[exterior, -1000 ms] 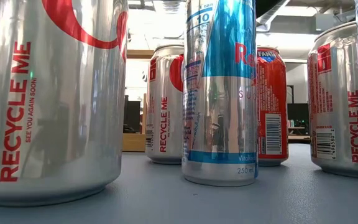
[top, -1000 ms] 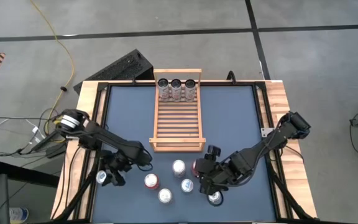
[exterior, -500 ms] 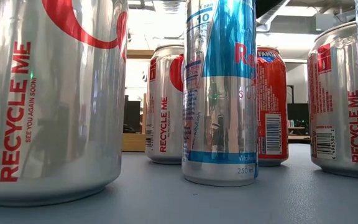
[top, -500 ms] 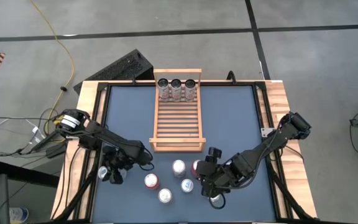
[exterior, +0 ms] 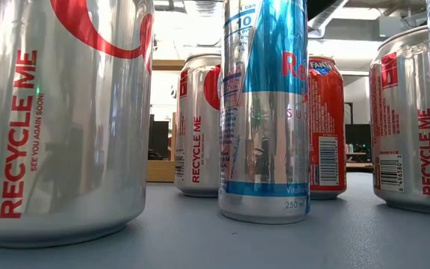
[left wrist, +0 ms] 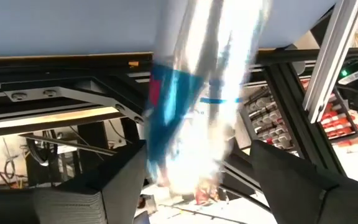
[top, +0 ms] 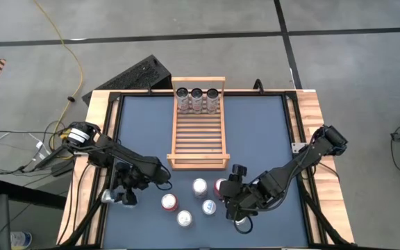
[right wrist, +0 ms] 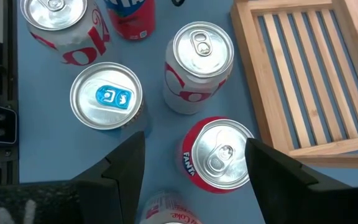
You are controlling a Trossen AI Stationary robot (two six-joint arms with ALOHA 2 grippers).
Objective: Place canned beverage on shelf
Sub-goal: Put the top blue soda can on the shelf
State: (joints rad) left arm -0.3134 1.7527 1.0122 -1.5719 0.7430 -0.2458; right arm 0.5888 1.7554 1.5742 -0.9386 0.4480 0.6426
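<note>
The light-wood slatted shelf (top: pixel 198 128) lies at the table's far middle, with three cans (top: pixel 198 99) standing at its far end. Several more cans stand near the front edge (top: pixel 185 218). A slim silver-and-blue can (left wrist: pixel 197 93) shows blurred between the fingers of my open left gripper (top: pixel 121 196). From above, this can (top: pixel 108 198) lies tipped at the table's left edge. My right gripper (top: pixel 238 217) hangs open above the red Fanta can (right wrist: pixel 219 152). A further can's top (right wrist: pixel 166 211) shows low between its fingers. My left gripper has the slim can's body (left wrist: pixel 179 143) between its parted fingers, which come level from the table's right. The can is blurred and leans out over the table's left edge. I cannot tell whether either finger touches it.
A black frame rail (top: pixel 107 160) runs along the table's left edge beside the tipped can. Silver-and-red cans (right wrist: pixel 201 53) and a blue-tabbed can (right wrist: pixel 106 96) stand close together by the shelf's near rail (top: pixel 198 163). Bare blue table (top: pixel 269 139) lies right of the shelf.
My left gripper has opened and rolled at the wrist without shifting place. The slim can at its fingers stood upright with its top showing. It has now tipped over toward the table's left edge.
</note>
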